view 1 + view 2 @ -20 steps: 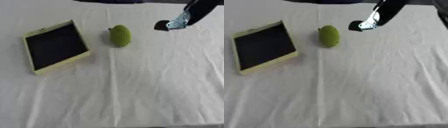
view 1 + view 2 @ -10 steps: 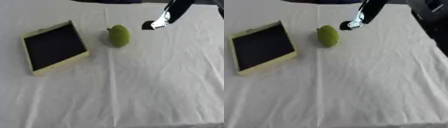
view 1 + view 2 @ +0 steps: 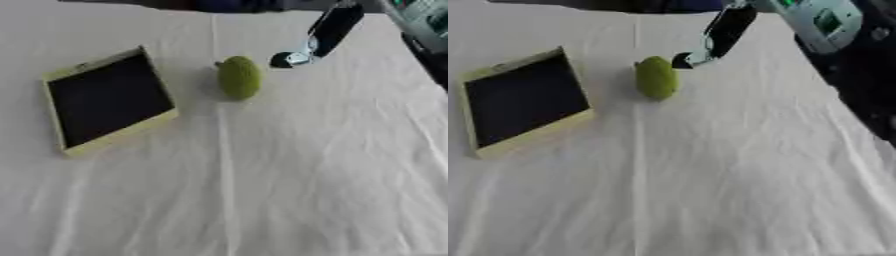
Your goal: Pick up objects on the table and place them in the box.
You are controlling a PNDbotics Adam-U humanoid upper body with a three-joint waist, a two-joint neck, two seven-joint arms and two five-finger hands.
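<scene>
1. Your right hand (image 3: 322, 36) comes in from the upper right. A dark-tipped finger, part of the silvery hand and part of the dark forearm show. I cannot tell whether its fingers are apart or together.
2. The green fruit (image 3: 238, 77) lies on the white cloth (image 3: 289, 175), just to the left of that fingertip and a little nearer you. It looks apart from it, not touched.
3. The box (image 3: 107, 101) sits well to the left of the fingers, beyond the fruit. Its dark interior appears to hold nothing.
4. Your left hand shows in neither view.
5. Judgement: nothing is placed yet. Grasping, carrying across and releasing all remain.
</scene>
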